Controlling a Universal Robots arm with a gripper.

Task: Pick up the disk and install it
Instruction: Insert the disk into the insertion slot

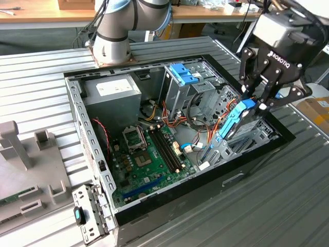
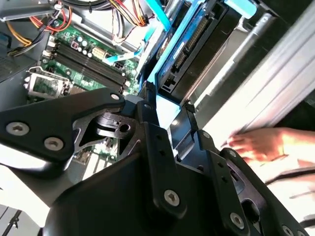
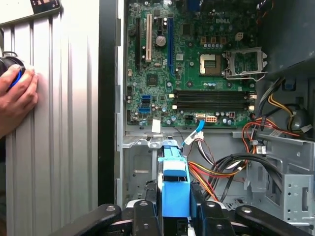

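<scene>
The open black-and-grey metal computer case (image 1: 77, 110) has a grey sheet-metal drive bay (image 1: 245, 145) in its corner on the exterior view's right. Over that bay the black gripper (image 1: 255, 104) pinches the disk (image 1: 232, 122) — a flat grey drive with blue plastic rails — by its upper end. The long axis slants down from the fingers, with the lower end at the bay's mouth.
</scene>
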